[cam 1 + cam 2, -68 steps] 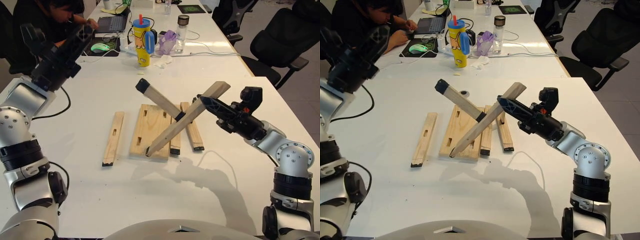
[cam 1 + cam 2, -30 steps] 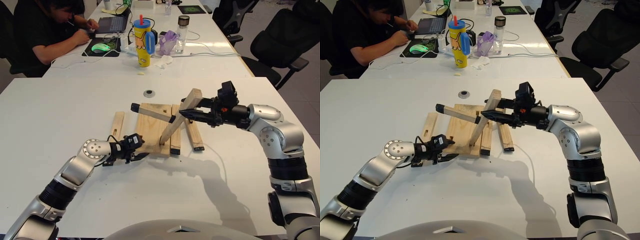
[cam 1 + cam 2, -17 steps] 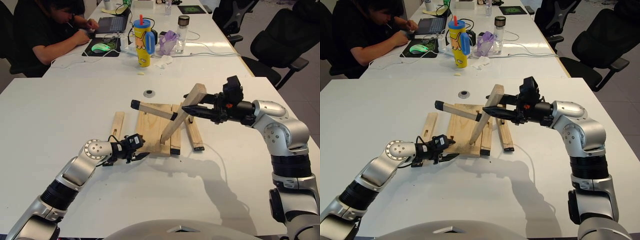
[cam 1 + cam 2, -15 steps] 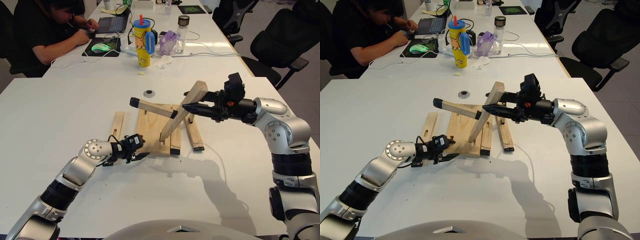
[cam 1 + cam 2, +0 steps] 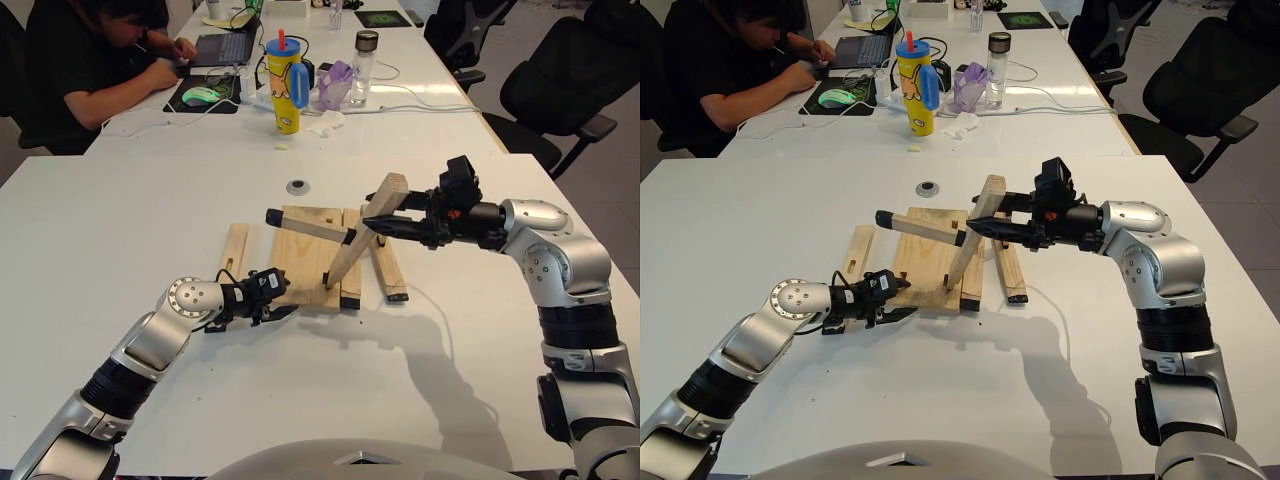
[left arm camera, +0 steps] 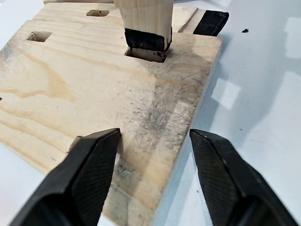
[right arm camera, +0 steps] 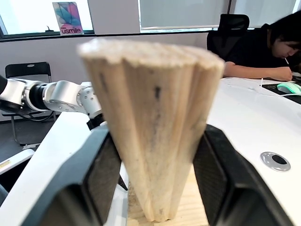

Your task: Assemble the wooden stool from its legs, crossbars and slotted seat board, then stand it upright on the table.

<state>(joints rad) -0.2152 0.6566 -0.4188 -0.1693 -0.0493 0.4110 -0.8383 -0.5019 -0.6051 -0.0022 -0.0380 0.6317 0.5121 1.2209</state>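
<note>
The right hand point(image 5: 378, 224) grips a tilted wooden leg point(image 5: 347, 260) near its top, the leg's black-tipped foot set in a slot of the seat board point(image 5: 298, 262), which lies flat on the white bench point(image 5: 120, 220). The left hand point(image 5: 283, 298) is open, its fingers point(image 6: 91, 174) astride the board's near edge. A crossbar point(image 5: 305, 225) juts from the leg

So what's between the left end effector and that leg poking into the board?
Just bare seat board: in the left wrist view, scuffed wood runs from the left end effector to the black-tipped leg.
</note>
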